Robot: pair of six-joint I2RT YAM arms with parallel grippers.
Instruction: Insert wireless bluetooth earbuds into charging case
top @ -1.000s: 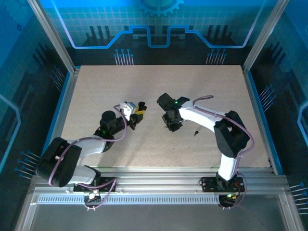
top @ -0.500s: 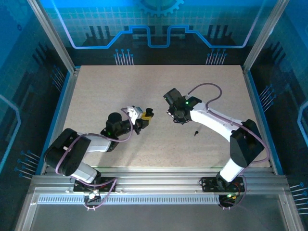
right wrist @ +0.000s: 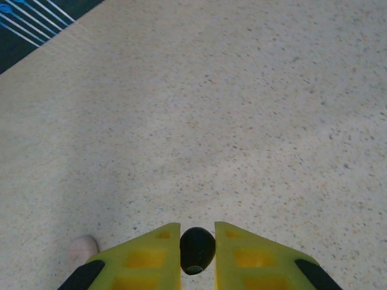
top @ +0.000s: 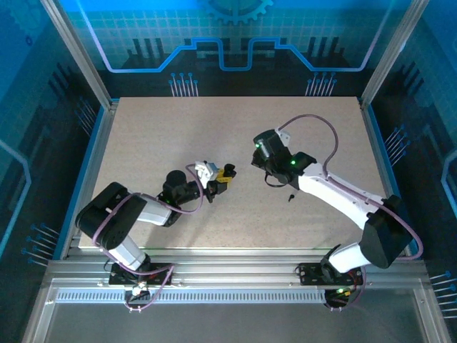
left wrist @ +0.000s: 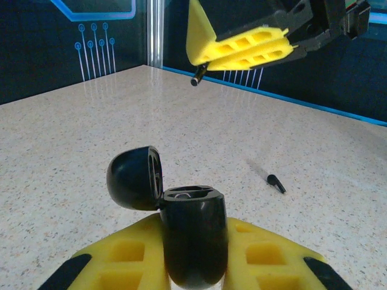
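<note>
A black charging case (left wrist: 195,241) stands upright between the yellow fingers (left wrist: 121,257) of my left gripper (left wrist: 195,223), which is shut on it. Its lid (left wrist: 134,178) hangs open to the left. My right gripper (right wrist: 197,228) is shut on a black earbud (right wrist: 197,251). In the left wrist view the right gripper's fingers (left wrist: 242,48) hover above and beyond the case, the earbud's stem (left wrist: 196,78) poking out. From above, the left gripper (top: 227,174) and right gripper (top: 268,173) are close together at mid-table. A second black earbud (top: 291,196) lies loose on the table (left wrist: 276,183).
A small pale pink rounded shape shows in the right wrist view beside my right gripper's left finger, partly cut off by it. Aluminium posts and blue panels (top: 400,64) fence the table at the back, left and right.
Both arms have shifted to the right. The left gripper carried the open case rightward and slightly nearer. The right gripper swung right and back with its earbud. The loose earbud stayed put.
</note>
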